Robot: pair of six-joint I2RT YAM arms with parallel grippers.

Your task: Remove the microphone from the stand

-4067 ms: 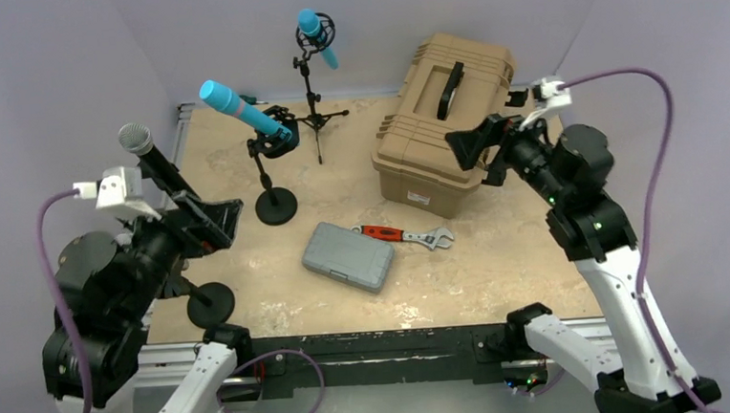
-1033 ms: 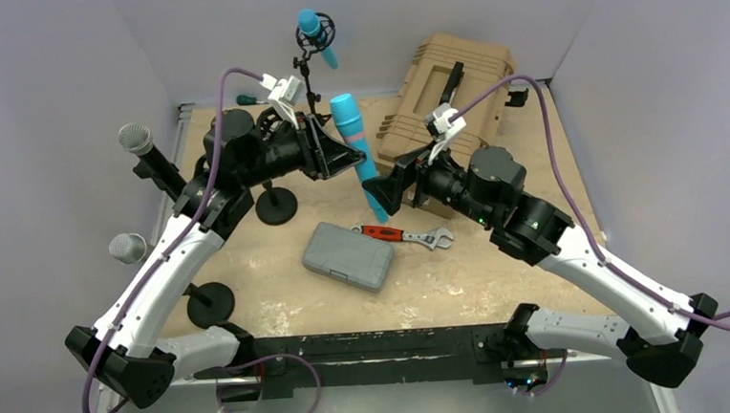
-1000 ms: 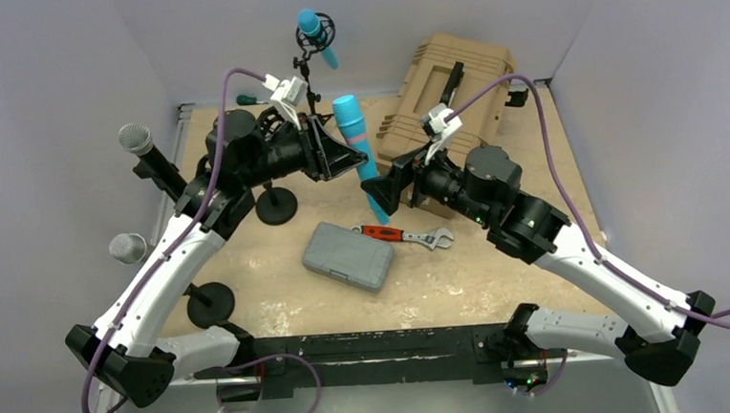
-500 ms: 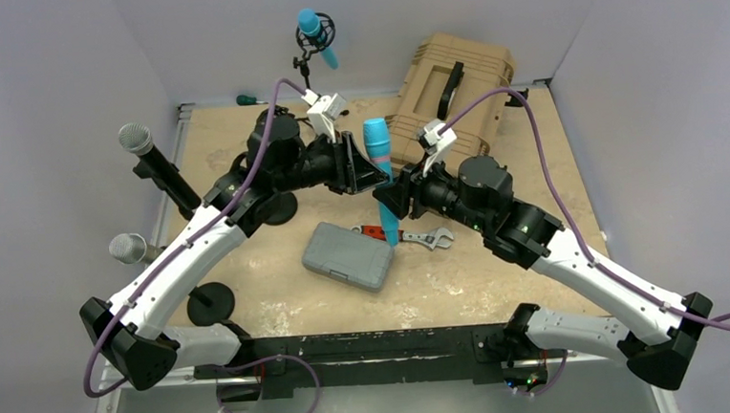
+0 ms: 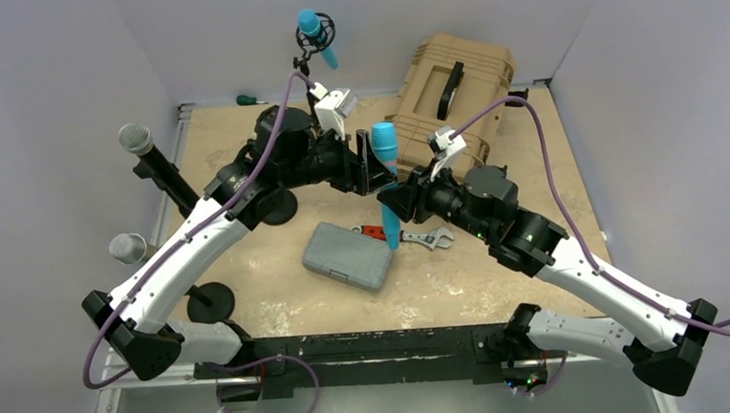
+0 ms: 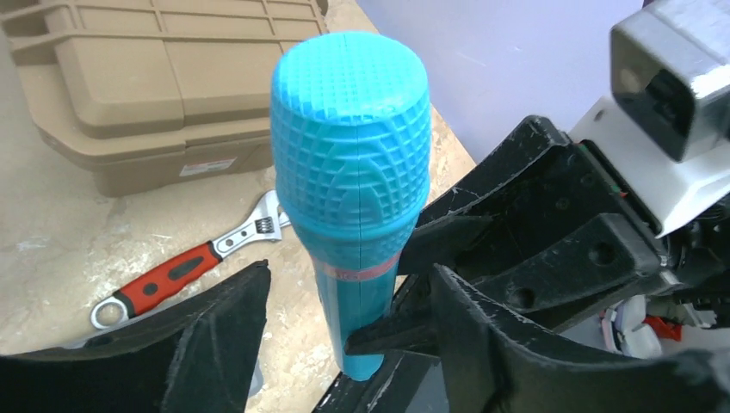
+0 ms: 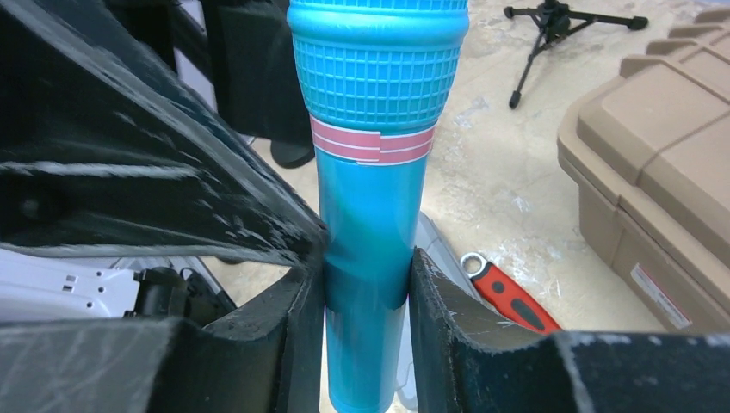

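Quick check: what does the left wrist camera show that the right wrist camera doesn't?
Left wrist only: the left fingers standing clear of the microphone on both sides, and the whole wrench.

Right wrist only: both right fingers pressed against the microphone's sides, and a tripod stand behind.

Both: the blue microphone upright, and the tan case.

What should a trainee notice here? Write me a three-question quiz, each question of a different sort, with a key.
1. True or false: the left gripper is clamped on the blue microphone.
2. Which gripper holds the microphone's body? A) left B) right C) neither
3. Fill in: the red-handled tool lying on the table is an adjustable ____.

Key
1. False: its jaws stand open on either side of the head.
2. B: the right gripper pinches the body.
3. wrench
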